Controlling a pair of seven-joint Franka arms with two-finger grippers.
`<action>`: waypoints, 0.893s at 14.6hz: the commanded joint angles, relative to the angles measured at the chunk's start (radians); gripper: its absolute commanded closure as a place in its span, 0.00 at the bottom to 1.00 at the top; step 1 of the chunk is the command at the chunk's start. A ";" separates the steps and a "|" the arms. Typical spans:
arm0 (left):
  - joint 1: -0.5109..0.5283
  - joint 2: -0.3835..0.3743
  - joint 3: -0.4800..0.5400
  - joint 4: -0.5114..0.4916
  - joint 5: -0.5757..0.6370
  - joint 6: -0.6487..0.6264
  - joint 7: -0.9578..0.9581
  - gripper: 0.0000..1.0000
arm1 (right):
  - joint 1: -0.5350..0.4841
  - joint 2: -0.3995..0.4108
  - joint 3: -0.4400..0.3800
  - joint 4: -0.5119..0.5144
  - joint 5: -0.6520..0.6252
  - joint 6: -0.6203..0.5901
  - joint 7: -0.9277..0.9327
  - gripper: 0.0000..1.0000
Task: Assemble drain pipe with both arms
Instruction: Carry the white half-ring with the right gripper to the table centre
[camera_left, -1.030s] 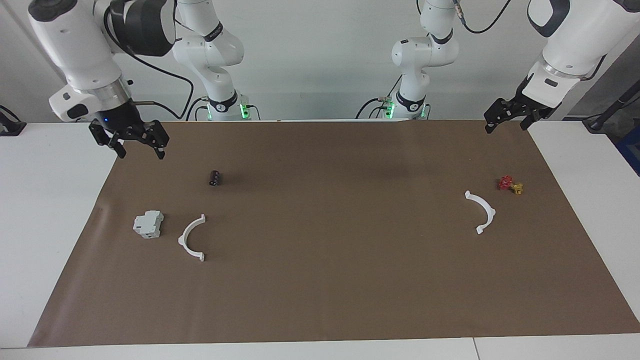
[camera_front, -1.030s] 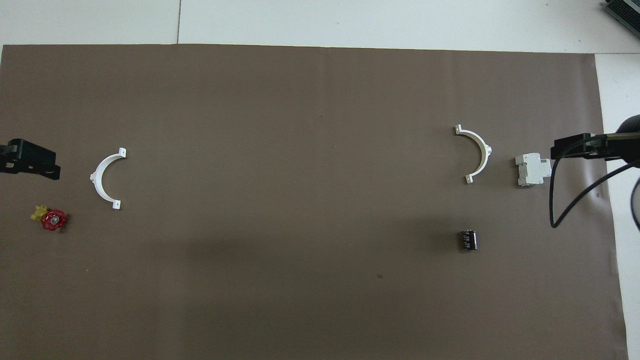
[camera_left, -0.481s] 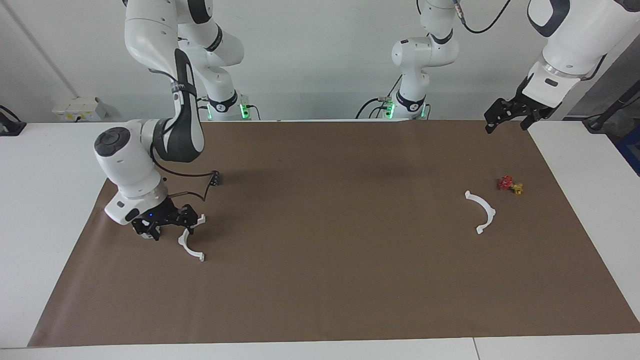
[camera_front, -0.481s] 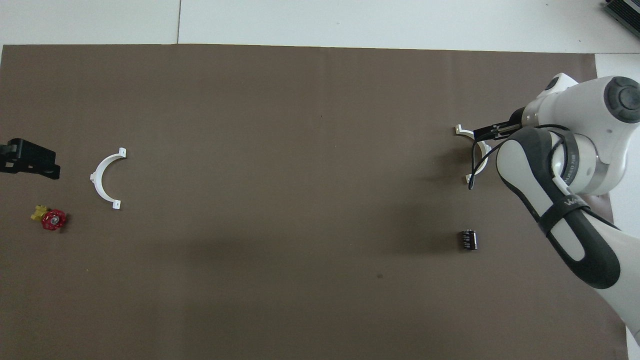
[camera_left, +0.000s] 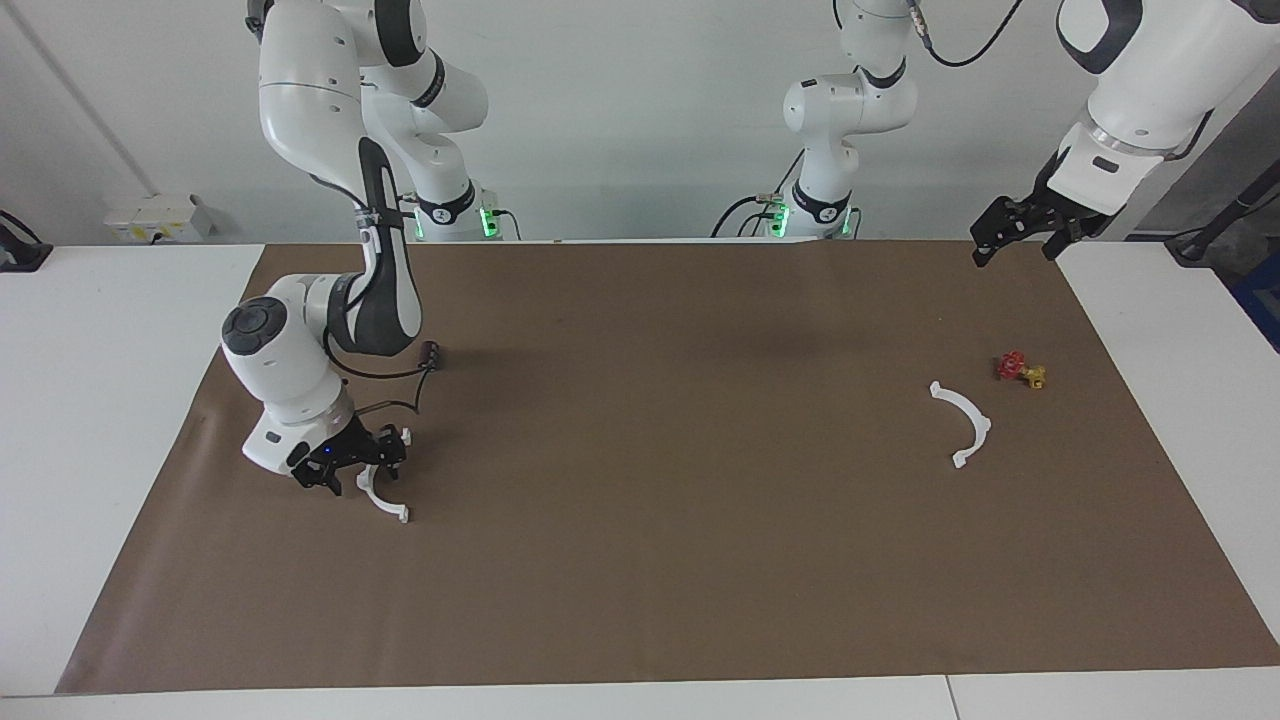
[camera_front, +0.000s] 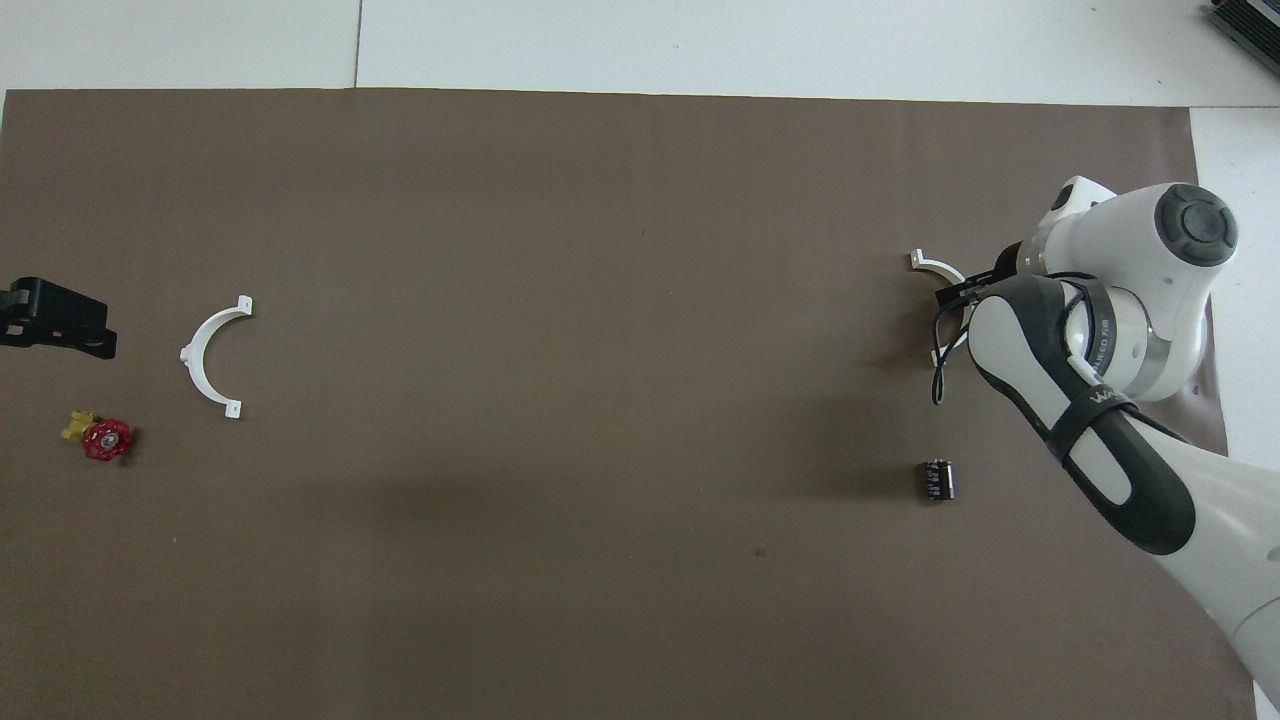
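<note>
- The right gripper (camera_left: 350, 470) is low over one white half-ring (camera_left: 385, 497), near the right arm's end of the tabletop (camera_left: 120, 330). It hides the ring's middle.
- Its fingers are wide apart.
- The left gripper (camera_left: 1018, 232) waits up high with fingers apart, holding nothing.
- The other half-ring (camera_left: 962, 423) lies on the brown mat (camera_left: 680, 450), beside a small red valve (camera_left: 1018, 368).

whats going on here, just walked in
The right gripper is down at one white half-ring on the brown mat, at the right arm's end of the table. The other half-ring lies untouched beside a red-and-yellow valve. The left gripper waits, raised above the mat's corner.
</note>
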 joint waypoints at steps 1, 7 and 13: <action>0.016 -0.031 -0.009 -0.042 0.017 0.022 0.016 0.00 | -0.014 0.015 0.003 -0.016 0.028 0.055 -0.079 0.65; 0.016 -0.031 -0.011 -0.042 0.017 0.023 0.014 0.00 | 0.000 -0.002 0.003 0.068 0.028 -0.089 -0.025 1.00; 0.016 -0.031 -0.009 -0.042 0.017 0.022 0.013 0.00 | 0.216 0.001 0.010 0.165 0.007 -0.172 0.409 1.00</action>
